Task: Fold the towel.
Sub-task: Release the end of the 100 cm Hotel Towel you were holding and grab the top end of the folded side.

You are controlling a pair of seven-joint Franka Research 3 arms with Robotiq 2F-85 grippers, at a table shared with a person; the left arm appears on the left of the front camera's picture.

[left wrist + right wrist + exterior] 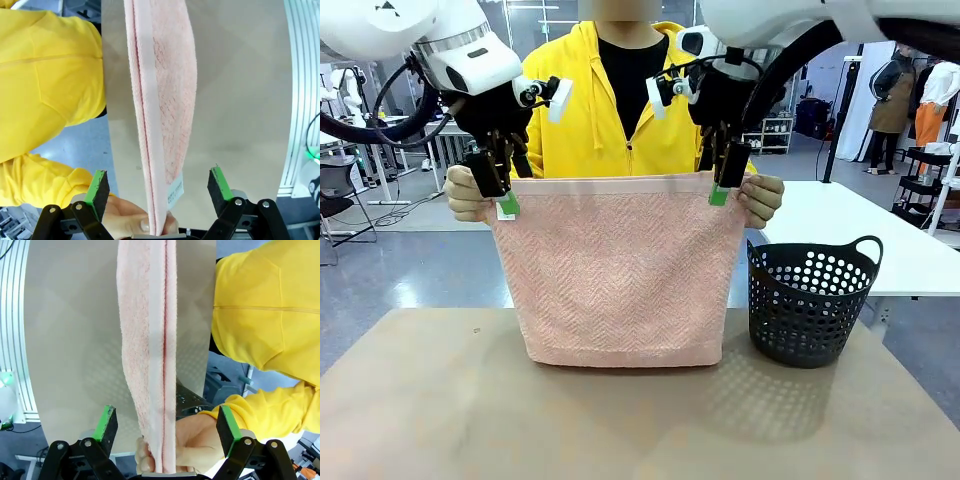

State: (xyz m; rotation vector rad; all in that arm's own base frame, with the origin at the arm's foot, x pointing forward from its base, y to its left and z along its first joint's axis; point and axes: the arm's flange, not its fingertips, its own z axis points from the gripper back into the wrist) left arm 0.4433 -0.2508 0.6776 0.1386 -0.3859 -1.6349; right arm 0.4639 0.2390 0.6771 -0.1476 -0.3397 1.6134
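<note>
Tan tabletop [440, 400] fills the foreground of the front view, and the towel [620, 270] hangs above its middle as a salmon-pink sheet whose lower edge reaches down to the surface. A person in a yellow hooded jacket [570, 110] stands at the far side and pinches the 2 top corners, one hand [465, 195] at the robot's left and the other hand [762, 198] at its right.

The left end effector [498, 195] sits at the top left corner, just beside that hand, and the right end effector [722, 190] at the top right corner. In each wrist view the towel's upper edge shows as 2 layers lying together. It runs between the green pads with a gap on both sides. The jaws of both end effectors stand wide apart and grip nothing.

A small white label [175, 192] hangs from the cloth near the left end effector's pads. A dark perforated basket [810, 300] stands on the tabletop just to the right of the towel, apart from it.
</note>
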